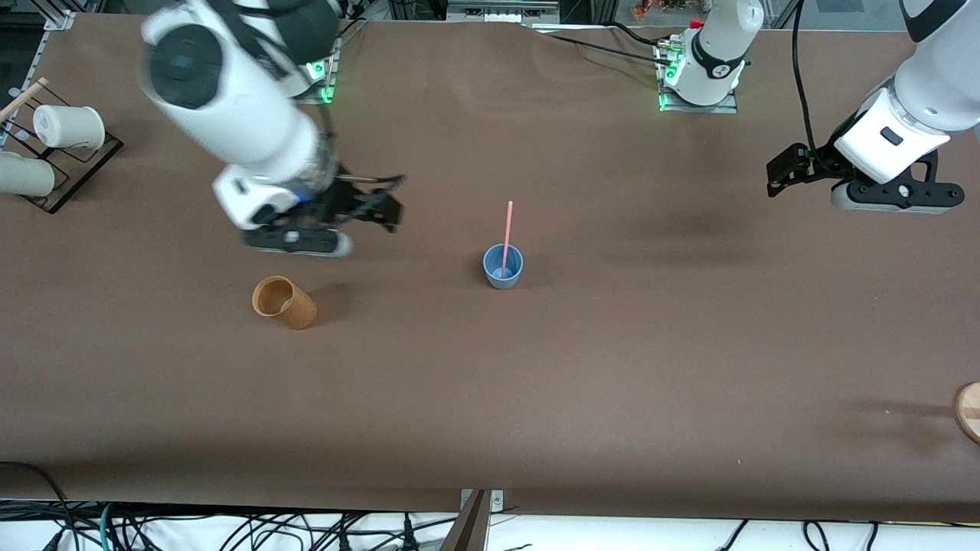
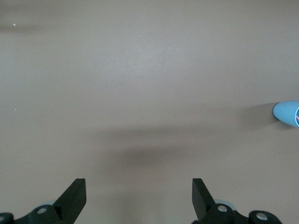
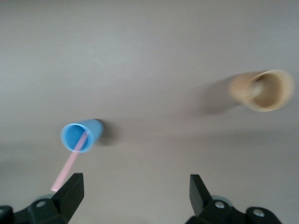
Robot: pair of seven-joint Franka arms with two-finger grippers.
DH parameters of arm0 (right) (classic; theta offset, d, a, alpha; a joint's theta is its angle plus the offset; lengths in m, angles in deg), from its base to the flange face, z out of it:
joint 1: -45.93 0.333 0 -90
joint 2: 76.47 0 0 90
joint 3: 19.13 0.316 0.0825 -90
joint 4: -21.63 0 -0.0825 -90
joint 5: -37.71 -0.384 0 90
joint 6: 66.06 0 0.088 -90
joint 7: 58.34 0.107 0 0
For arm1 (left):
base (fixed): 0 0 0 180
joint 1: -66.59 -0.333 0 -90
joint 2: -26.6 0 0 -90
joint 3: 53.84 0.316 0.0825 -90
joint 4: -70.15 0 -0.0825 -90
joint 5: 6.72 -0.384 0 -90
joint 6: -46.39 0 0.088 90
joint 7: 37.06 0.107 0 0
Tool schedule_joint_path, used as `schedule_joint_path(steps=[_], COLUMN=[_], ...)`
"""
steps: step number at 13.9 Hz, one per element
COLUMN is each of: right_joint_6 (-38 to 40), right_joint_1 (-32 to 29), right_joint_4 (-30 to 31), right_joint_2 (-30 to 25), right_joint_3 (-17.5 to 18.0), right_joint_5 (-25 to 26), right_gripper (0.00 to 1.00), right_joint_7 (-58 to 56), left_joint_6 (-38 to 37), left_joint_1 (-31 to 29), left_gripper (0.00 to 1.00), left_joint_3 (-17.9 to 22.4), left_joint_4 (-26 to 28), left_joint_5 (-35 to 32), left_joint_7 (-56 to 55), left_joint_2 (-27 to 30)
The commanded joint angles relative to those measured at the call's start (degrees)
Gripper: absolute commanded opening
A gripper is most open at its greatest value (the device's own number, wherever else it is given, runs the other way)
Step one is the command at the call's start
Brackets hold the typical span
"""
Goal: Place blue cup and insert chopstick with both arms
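The blue cup [image 1: 503, 268] stands upright in the middle of the table with the pink chopstick [image 1: 507, 228] standing in it, leaning on the rim. My right gripper [image 1: 380, 203] is open and empty above the table, between the blue cup and the right arm's end. Its wrist view shows the blue cup [image 3: 78, 136], the chopstick [image 3: 69, 165] and my right gripper [image 3: 135, 189]. My left gripper [image 1: 787, 173] is open and empty, held up toward the left arm's end of the table. In its own view my left gripper [image 2: 139, 191] is over bare table, and the blue cup [image 2: 287, 113] shows at the edge.
An orange-brown cup [image 1: 285, 302] stands nearer the front camera than the right gripper; it also shows in the right wrist view [image 3: 262, 89]. A black rack with white cups [image 1: 61, 132] sits at the right arm's end. A round wooden thing [image 1: 969, 409] lies at the table's edge at the left arm's end.
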Motion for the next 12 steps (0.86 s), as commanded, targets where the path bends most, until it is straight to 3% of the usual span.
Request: schedule_joint_path(steps=[1,5,12], right_joint_6=[4.1,5.7,6.6], right_joint_1=[-7.3,-9.0,-9.0], right_joint_4=[5.1,9.2,10.2], right_joint_2=[-6.8,-12.2,-14.3], right_joint_3=[0.4,-5.5,-5.5], right_joint_5=[-0.4,0.2,0.7], right_gripper=[1.00,1.00,1.00], right_joint_7=[-14.6,-30.6,-30.5], left_joint_6=[-1.1,-1.1,-1.2], left_joint_1=[0.1,0.4,0.4], left_gripper=[1.00,1.00,1.00], left_joint_3=[0.4,0.4,0.3], left_joint_4=[-0.6,-1.0,-1.4], left_joint_5=[1.2,1.2,1.2], left_joint_7=[1.4,1.2,1.2], left_joint_2=[0.6,0.5,0.3])
